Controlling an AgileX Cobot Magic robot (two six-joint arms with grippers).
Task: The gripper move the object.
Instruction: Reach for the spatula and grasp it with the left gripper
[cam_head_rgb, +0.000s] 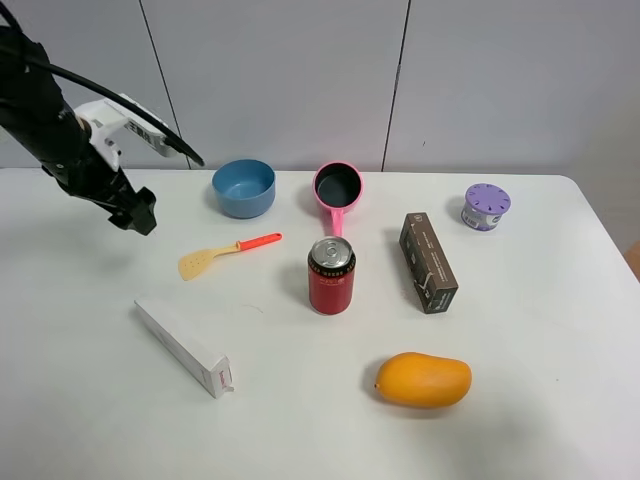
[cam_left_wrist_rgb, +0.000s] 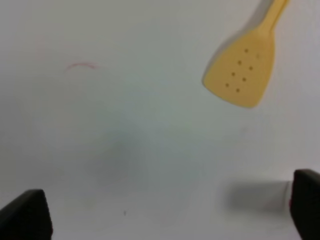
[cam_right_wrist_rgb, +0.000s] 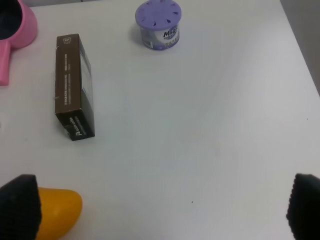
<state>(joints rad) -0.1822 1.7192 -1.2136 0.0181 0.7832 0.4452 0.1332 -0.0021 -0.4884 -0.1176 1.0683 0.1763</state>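
The object, a small spatula (cam_head_rgb: 225, 254) with a pale yellow slotted blade and a red-orange handle, lies flat on the white table (cam_head_rgb: 540, 400), left of the red can. My left gripper (cam_head_rgb: 136, 213) hangs above the table to the spatula's upper left, apart from it. In the left wrist view the yellow blade (cam_left_wrist_rgb: 242, 67) lies well ahead of the gripper (cam_left_wrist_rgb: 165, 212), whose black fingertips (cam_left_wrist_rgb: 25, 216) stand wide apart with only bare table between them. My right gripper (cam_right_wrist_rgb: 160, 210) is open over bare table; the exterior view does not show it.
A blue bowl (cam_head_rgb: 243, 187) and a pink saucepan (cam_head_rgb: 337, 186) stand behind the spatula. A red can (cam_head_rgb: 331, 275), a brown box (cam_head_rgb: 428, 262), a purple tub (cam_head_rgb: 486, 206), an orange mango (cam_head_rgb: 423, 379) and a long white box (cam_head_rgb: 184, 346) lie around.
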